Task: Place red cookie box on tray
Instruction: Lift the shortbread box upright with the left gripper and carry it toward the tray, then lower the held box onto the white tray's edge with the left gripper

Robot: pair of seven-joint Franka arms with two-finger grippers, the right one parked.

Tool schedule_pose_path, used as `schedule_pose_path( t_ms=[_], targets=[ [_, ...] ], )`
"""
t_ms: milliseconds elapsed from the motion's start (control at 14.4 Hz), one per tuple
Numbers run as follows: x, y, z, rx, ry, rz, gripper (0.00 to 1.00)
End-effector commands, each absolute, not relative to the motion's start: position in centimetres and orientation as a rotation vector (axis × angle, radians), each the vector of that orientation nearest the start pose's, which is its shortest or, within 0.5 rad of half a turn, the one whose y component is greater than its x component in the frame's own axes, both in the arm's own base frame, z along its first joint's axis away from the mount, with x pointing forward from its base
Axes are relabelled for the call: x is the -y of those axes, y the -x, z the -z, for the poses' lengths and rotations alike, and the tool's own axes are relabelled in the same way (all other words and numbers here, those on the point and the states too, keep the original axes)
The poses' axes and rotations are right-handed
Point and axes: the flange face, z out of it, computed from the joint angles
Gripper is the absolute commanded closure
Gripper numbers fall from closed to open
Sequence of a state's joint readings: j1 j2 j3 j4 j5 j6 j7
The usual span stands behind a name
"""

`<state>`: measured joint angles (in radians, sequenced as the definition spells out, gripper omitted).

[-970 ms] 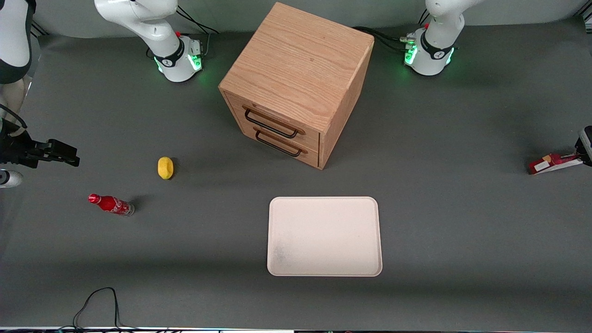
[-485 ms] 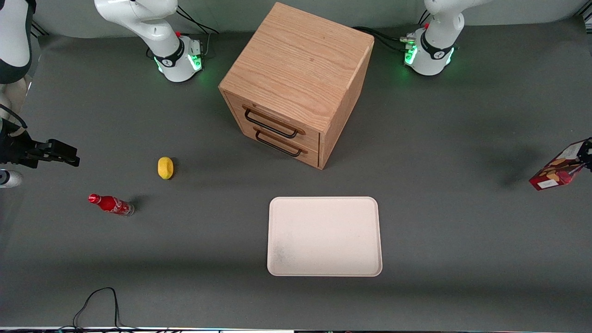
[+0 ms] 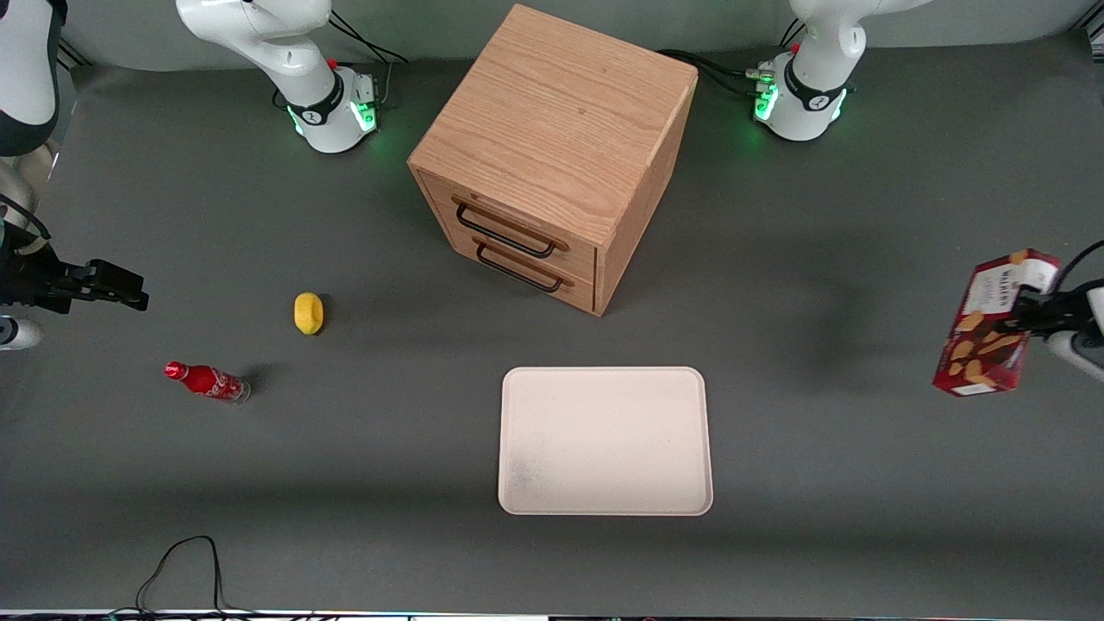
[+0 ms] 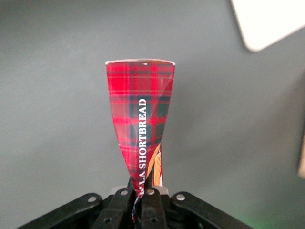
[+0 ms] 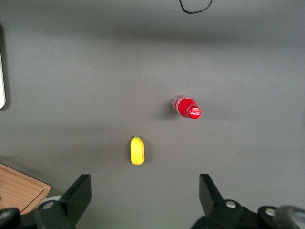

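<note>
The red cookie box (image 3: 992,326) hangs upright in the air above the table at the working arm's end, cookie pictures facing the front camera. My gripper (image 3: 1028,316) is shut on its edge. The left wrist view shows the box's tartan narrow side (image 4: 140,112) running out from between my fingers (image 4: 151,202), which are pressed on it. The cream-white tray (image 3: 604,440) lies flat on the table, toward the table's middle from the box and a little nearer the front camera. One rounded corner of the tray (image 4: 267,21) shows in the wrist view.
A wooden two-drawer cabinet (image 3: 556,151) stands farther from the front camera than the tray. A yellow lemon (image 3: 308,312) and a small red soda bottle (image 3: 207,381) lie toward the parked arm's end. A black cable (image 3: 177,565) loops at the front edge.
The box lay flat on the table one second ago. My gripper has lifted it off the table and swung it upright, carrying it a little toward the table's middle.
</note>
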<state>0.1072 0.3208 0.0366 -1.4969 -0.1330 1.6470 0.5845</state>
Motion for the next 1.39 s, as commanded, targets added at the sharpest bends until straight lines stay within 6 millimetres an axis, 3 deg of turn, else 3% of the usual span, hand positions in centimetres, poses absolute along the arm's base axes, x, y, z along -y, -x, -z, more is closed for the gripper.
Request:
schedule_pose_path(
  t_ms=[0,208,485,693,901,1040,1109,1317],
  targets=[
    [0.7,-65.8,-48.3,-0.389,3.263,-0.214,1.00],
    [8.7,-68.6,-47.5,-0.159,3.276,-0.179,1.00],
    [18.7,-71.6,-45.0,-0.014,3.285,-0.092,1.00],
    [24.1,-72.8,-39.0,-0.058,3.276,-0.094,1.00],
    [28.1,-73.4,-32.9,-0.050,3.214,-0.075,1.00],
    [29.1,-73.5,-30.0,-0.039,3.214,-0.055,1.00],
    [29.5,-73.5,-28.9,-0.041,3.216,-0.054,1.00],
    [30.2,-73.4,-28.2,-0.030,3.214,-0.036,1.00]
  ],
)
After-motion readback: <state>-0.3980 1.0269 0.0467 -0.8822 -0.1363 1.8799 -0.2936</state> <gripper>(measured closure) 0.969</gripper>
